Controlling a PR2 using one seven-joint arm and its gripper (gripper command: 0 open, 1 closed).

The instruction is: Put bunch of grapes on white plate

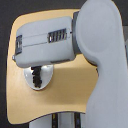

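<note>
The white plate [45,80] lies on the wooden table toward the exterior view's left, and its upper part is covered by my arm's large grey forearm [47,42]. A dark, lumpy, elongated shape, the bunch of grapes [36,77], is over the plate's left half, just below the forearm. Whether it rests on the plate or hangs above it is unclear. My gripper [34,69] points down from under the forearm's left end, right at the top of the grapes. It is mostly hidden, so its dark fingers cannot be told apart from the grapes.
The light wooden table [65,100] has a rounded edge against a dark floor. My grey upper arm [102,55] fills the exterior view's right side. Part of the robot's base [65,121] shows at the bottom edge.
</note>
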